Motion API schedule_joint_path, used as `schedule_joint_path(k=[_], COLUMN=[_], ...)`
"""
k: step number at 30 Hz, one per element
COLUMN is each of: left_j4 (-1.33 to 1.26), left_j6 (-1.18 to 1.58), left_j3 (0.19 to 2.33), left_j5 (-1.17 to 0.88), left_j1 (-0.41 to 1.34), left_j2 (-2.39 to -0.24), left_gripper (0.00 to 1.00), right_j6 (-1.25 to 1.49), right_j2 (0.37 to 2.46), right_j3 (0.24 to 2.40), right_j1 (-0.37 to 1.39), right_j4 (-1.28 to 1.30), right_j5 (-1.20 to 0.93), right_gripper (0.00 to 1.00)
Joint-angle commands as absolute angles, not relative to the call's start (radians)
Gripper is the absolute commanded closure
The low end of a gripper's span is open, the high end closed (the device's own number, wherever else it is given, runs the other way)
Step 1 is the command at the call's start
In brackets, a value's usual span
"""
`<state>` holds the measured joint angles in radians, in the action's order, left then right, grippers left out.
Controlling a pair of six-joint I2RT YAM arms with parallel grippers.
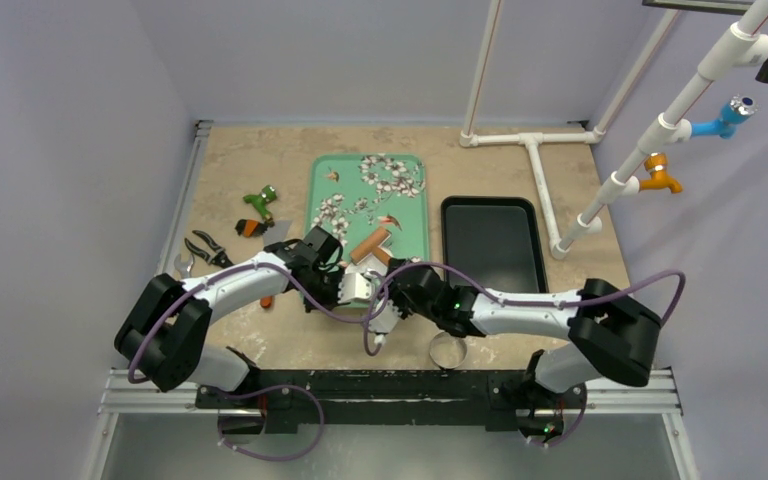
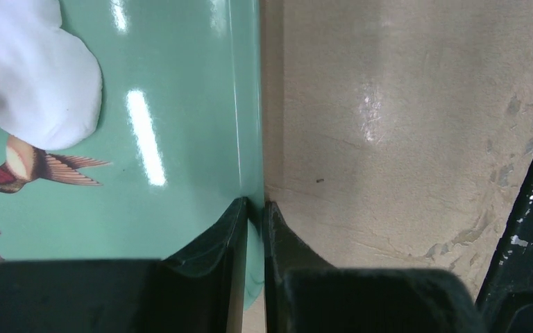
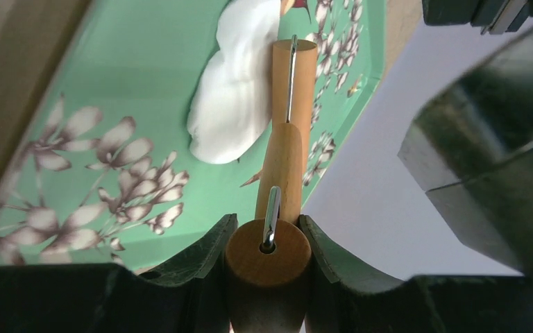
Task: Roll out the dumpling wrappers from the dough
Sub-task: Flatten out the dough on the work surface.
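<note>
The left jaws clamped the rim of the green tray (image 2: pixel 187 90); the right jaws gripped the handle of the wooden roller (image 3: pixel 283 159), its barrel over the dough (image 3: pixel 232 104)

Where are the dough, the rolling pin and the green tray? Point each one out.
dough (image 3: pixel 232 104): right wrist view, middle of the white mass.
rolling pin (image 3: pixel 282 166): right wrist view, on its wooden handle.
green tray (image 2: pixel 187 83): left wrist view, bare floor beside its rim.

Beige mottled tabletop (image 1: pixel 260 150) and its load.
Green floral tray (image 1: pixel 412 215) at centre; black tray (image 1: pixel 490 245) at 3 o'clock; toy drill (image 1: pixel 260 205) and pliers (image 1: pixel 205 250) at 9; metal ring cutter (image 1: pixel 448 350) at 5; white pipe frame (image 1: pixel 535 150) at 1.
</note>
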<state>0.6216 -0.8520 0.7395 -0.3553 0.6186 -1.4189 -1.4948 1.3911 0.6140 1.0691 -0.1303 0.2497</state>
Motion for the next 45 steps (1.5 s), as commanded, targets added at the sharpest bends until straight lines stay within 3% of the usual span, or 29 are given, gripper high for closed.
schedule_joint_path(k=[1,13,20,24,32,35,41,45], left_j4=[0.705,0.7,0.698,0.695,0.691,0.692,0.692,0.692], left_j6=[-0.859,-0.856,-0.854,-0.854,-0.852,-0.853,-0.853,-0.852], left_j3=[0.711,0.71,0.709,0.706,0.709,0.709,0.708,0.706], left_j5=[-0.405,-0.401,-0.399,-0.4,-0.396,-0.395,-0.396,-0.397], left_j1=[0.629,0.628,0.628,0.628,0.628,0.628,0.628,0.628], left_j2=[-1.41,-1.412,-1.411,-1.404,-1.41,-1.412,-1.408,-1.403], left_gripper=[1.0,1.0,1.0,1.0,1.0,1.0,1.0,1.0], right_j6=[-1.503,-1.459,-1.443,-1.441,-1.42,-1.422,-1.446,-1.444], right_j2=[1.51,1.163,1.356,1.447,1.188,1.162,1.42,1.449], right_j3=[0.664,0.53,0.599,0.649,0.564,0.533,0.644,0.664], right_j1=[1.062,1.066,1.059,1.055,1.064,1.066,1.065,1.065], right_j4=[-0.141,0.189,0.008,0.039,0.273,0.231,0.128,0.159], right_j5=[0.207,0.27,0.188,0.168,0.273,0.246,0.194,0.203], right_gripper=[1.0,1.0,1.0,1.0,1.0,1.0,1.0,1.0])
